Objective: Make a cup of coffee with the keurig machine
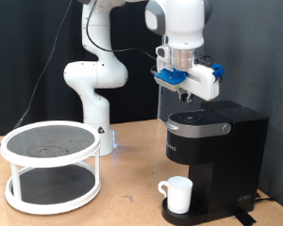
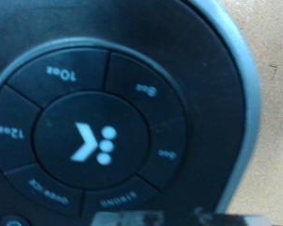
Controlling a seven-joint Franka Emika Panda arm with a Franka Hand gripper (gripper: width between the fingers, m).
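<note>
The black keurig machine stands at the exterior view's right, lid down. The white cup sits on its drip base under the head, handle toward the exterior view's left. My gripper hangs just above the lid's round button panel, its fingers together and empty, a small gap from the lid. In the wrist view the panel fills the frame: a centre K button ringed by size buttons such as 10oz. Only the edges of my fingertips show at the frame border.
A white two-tier round rack with dark shelves stands on the wooden table at the exterior view's left. The arm's white base rises behind it. A black curtain forms the backdrop.
</note>
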